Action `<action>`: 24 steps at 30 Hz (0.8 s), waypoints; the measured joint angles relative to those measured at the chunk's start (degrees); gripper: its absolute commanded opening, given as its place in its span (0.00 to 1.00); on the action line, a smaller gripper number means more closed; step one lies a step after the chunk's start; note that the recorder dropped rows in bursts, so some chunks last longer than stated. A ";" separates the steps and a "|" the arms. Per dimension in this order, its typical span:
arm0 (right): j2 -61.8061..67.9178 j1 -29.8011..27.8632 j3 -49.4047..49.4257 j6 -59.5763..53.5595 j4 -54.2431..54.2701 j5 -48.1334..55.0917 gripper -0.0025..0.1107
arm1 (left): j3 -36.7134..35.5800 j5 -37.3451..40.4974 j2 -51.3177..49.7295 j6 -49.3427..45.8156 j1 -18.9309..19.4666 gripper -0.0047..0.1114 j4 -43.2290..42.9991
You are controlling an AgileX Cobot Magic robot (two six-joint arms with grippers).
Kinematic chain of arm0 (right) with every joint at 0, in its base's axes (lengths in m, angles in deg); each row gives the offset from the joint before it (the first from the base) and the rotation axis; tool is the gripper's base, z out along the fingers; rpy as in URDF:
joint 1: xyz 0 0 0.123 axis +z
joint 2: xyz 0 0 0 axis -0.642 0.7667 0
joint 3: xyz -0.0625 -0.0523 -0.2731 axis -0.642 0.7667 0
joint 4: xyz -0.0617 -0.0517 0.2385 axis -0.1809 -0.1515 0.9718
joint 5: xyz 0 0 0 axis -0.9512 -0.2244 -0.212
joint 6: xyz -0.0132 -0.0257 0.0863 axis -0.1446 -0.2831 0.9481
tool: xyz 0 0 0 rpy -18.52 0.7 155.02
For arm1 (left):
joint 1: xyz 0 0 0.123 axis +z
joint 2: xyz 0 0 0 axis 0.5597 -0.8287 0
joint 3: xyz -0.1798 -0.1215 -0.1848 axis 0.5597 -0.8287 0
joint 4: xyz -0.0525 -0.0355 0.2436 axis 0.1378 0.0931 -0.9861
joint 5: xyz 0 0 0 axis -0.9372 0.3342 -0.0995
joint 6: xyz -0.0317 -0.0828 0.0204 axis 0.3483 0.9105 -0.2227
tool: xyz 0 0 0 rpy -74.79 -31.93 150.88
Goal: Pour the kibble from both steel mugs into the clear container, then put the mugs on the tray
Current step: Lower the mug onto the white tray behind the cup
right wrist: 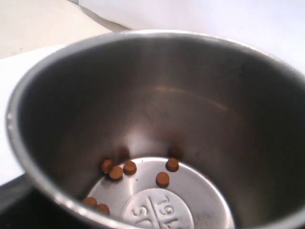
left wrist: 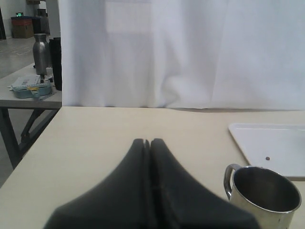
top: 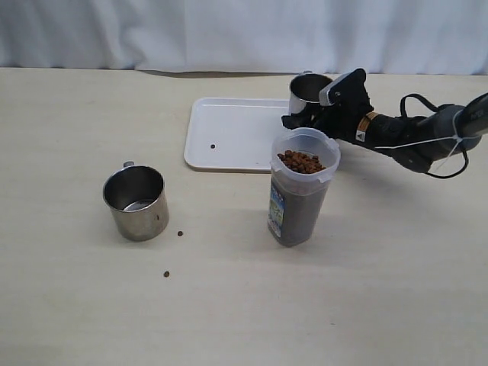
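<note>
**A:** While two stray bits of kibble (top: 166, 274) lie on the table (top: 69, 305) up front, the left steel mug (top: 136, 202) stands upright just behind them, handle turned to the back.

**B:** And the left gripper (left wrist: 147, 143)?

**A:** Out of the wide shot. Its own camera has it above the table, fingers (left wrist: 136, 162) pressed flat together with nothing between them, and that mug just beside.

**B:** Moving back, the clear container (top: 301, 191).

**A:** Upright, mid-table, brown kibble inside, well below the rim. Behind it sits the tray (top: 229, 114), one pellet lying on it.

**B:** Far right end?

**A:** The right gripper (top: 309, 116), jaws spread wide and clasped round the right steel mug (top: 305, 88). It is upright at the tray's right end, with a few pellets on its bottom. Resting or just above the tray, I can't tell.
</note>
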 measured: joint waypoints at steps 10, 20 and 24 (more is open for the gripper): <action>1.47 0.00 0.00 0.00 1.35 -1.53 0.19 | 0.00 0.00 0.00 0.00 0.00 0.04 -0.10; 1.47 0.00 0.00 1.08 1.45 -1.16 0.74 | 0.00 0.00 0.00 0.00 0.00 0.04 -0.10; 1.47 0.00 0.00 1.41 1.29 -1.16 0.73 | 0.00 0.00 0.00 0.00 0.00 0.04 -0.21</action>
